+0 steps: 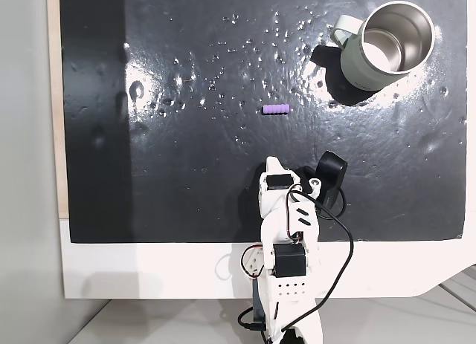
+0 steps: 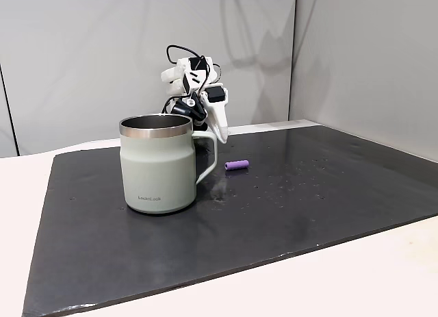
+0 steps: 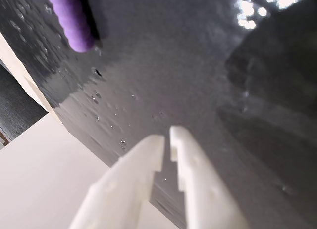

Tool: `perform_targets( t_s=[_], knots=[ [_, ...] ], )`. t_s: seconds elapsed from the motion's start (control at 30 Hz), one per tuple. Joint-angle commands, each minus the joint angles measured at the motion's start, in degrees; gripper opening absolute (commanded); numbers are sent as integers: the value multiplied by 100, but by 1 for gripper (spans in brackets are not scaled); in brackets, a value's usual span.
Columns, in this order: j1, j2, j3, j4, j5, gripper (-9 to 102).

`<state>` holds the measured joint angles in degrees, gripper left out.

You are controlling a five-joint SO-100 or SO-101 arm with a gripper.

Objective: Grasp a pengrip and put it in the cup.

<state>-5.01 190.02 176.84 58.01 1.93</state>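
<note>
White plastic arm folded low at the mat's (image 1: pixel 186 173) near edge, my gripper (image 3: pixel 167 136) hangs above bare mat with jaws pressed nearly together, holding nothing. The pengrip (image 1: pixel 276 109) lies mid-mat, well apart from the cup (image 1: pixel 385 45). In the wrist view the pengrip is cropped by the top edge.

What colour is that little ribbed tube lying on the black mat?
Light purple. The pengrip shows best in the wrist view, close up.
</note>
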Motion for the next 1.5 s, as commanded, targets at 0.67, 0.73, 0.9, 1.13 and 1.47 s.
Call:
perform_targets(
  t_s=[0.67,0.73,0.9,1.13,1.47],
  knots=[
    [-149,114,-404,-149,-88,0],
    [-308,114,-738,0,-79,0],
    [-545,18,-1239,220,-79,0],
    [-606,-2092,-3006,519,413,0],
    [-606,-4087,-4482,835,237,2]
  ],
)
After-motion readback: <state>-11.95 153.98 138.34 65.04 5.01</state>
